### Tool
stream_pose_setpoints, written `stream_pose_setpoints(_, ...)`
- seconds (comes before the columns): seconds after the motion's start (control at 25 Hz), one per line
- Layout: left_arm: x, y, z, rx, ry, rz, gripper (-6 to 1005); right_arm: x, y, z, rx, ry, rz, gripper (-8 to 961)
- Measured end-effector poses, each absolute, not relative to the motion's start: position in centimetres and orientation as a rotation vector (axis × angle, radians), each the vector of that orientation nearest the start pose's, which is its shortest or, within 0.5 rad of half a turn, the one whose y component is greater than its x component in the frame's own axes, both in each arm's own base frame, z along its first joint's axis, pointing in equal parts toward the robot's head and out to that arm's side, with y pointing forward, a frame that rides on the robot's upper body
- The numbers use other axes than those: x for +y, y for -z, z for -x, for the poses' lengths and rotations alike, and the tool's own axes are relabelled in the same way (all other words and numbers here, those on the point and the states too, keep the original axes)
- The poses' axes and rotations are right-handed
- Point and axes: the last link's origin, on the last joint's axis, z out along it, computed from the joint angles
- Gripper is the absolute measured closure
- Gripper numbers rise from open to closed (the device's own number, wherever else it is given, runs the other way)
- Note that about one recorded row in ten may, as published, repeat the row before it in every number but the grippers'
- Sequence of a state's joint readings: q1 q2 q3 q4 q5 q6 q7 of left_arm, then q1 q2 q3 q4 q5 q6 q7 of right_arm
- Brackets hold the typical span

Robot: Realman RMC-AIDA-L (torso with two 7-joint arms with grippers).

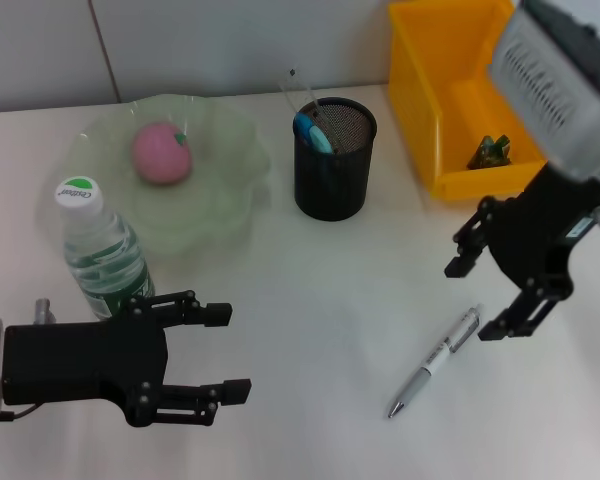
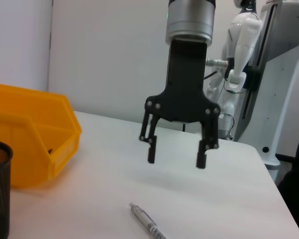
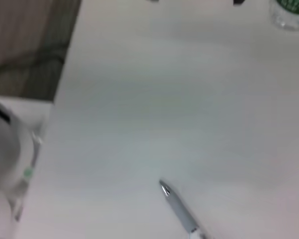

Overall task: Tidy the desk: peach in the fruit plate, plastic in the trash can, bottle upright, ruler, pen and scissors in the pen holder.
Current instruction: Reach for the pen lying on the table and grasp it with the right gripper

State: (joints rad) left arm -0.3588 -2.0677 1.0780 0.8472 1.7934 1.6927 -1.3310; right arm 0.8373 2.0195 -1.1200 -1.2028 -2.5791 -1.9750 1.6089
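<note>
The right gripper (image 1: 485,297) hangs with its fingers spread wide at the right of the head view, holding nothing, poised just above the upper end of a silver pen (image 1: 435,362) that lies slantwise on the white surface (image 1: 320,300). Its black arm descends from the upper right corner of the frame; in the left wrist view the same gripper (image 2: 175,160) points straight down, clear of the pen (image 2: 148,223) below it. The left gripper (image 1: 226,352) reaches in from the lower left of the frame, fingers parted and empty, pointing right, just in front of an upright water bottle (image 1: 98,246) with a green-and-white cap. Behind the bottle, a pink peach (image 1: 161,153) sits in the pale green fruit plate (image 1: 225,160). At upper centre, a black mesh pen holder (image 1: 334,170) contains blue-handled items. A yellow bin (image 1: 435,110) at upper right holds a small greenish scrap (image 1: 492,151).
</note>
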Motion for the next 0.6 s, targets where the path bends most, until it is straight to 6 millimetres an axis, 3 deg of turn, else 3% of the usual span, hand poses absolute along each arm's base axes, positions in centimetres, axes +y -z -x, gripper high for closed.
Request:
stream_pose_setpoints(0.28,27.3,1.4,25.1,-0.254,0.721,2.975,169,35.5,-1.6,-15.0,-0.448,0.846,3.112,218)
stream_pose_setpoints(0.6,27.3,1.4,26.2,-0.290,0.658,2.944,169,35.4,0.2,-15.6,-0.538,0.968,3.083,232)
